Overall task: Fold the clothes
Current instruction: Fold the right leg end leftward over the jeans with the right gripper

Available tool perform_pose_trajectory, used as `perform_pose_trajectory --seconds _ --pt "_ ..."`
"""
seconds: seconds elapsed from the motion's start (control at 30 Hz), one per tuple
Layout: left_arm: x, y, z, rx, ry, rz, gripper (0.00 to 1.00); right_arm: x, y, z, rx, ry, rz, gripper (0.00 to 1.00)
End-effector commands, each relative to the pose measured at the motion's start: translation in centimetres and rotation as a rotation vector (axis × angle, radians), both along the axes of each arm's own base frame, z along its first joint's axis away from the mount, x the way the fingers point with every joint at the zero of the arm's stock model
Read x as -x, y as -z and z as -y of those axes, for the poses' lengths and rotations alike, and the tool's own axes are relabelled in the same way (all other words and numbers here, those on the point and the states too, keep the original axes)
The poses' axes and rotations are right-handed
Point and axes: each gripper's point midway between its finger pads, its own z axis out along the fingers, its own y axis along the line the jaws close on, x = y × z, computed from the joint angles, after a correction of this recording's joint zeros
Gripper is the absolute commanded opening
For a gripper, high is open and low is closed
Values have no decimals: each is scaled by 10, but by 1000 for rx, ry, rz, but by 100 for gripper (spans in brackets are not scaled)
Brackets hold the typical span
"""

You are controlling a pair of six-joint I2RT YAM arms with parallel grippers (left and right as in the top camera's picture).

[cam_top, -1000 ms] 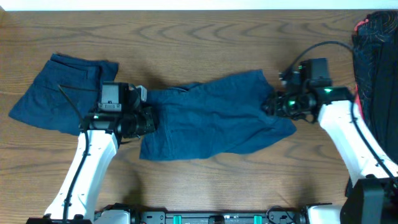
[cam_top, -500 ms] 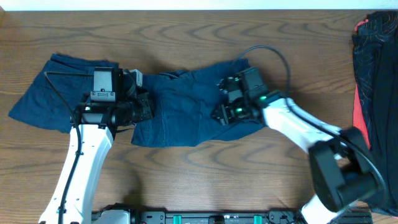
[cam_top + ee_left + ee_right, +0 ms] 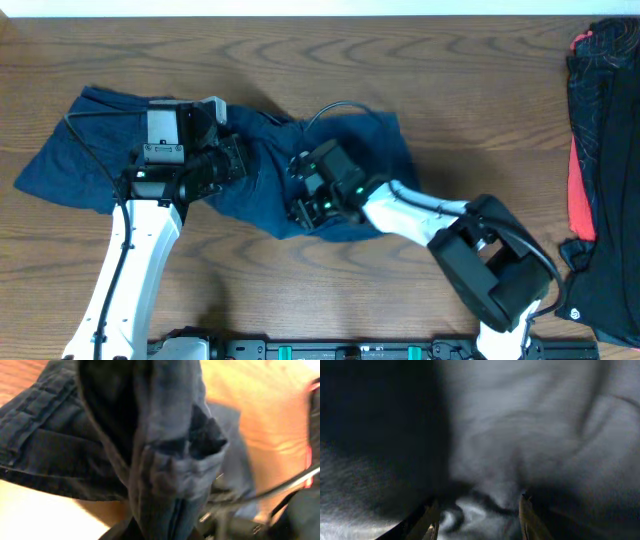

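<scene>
Dark navy shorts (image 3: 345,150) lie bunched across the middle of the table, their right part spread out to the right. My left gripper (image 3: 238,160) is shut on their left edge; in the left wrist view the cloth (image 3: 165,460) hangs in a thick fold out of the gripper (image 3: 160,532). My right gripper (image 3: 300,205) sits low on the front of the shorts, part open around a bunch of fabric (image 3: 480,510) that fills the space between its fingers (image 3: 431,519). A second pair of navy shorts (image 3: 85,150) lies flat at the far left, partly under the left arm.
A pile of dark garments with a red one (image 3: 600,130) lies along the right edge of the table. The right arm stretches diagonally from the front right. Bare wood shows at the back and front.
My right gripper has swept from the right side far to the left. The left gripper has lifted slightly toward the back with its edge.
</scene>
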Motion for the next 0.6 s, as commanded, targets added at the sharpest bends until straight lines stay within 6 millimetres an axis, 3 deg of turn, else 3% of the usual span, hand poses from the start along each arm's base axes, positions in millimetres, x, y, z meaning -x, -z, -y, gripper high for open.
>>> perform_pose_trajectory --seconds 0.0,0.1,0.23,0.4,0.57 --pt "-7 -17 12 79 -3 21 6 31 35 -2 88 20 -73 50" --pt "-8 -14 13 82 -3 14 6 37 33 -12 78 4 -56 53" --pt "-6 -13 13 81 -4 6 6 36 36 -10 108 25 -33 54" --pt "-5 -12 13 85 0 0 6 15 32 7 132 91 -11 57" --pt "-5 -13 14 86 2 1 6 -12 1 40 129 186 -12 57"
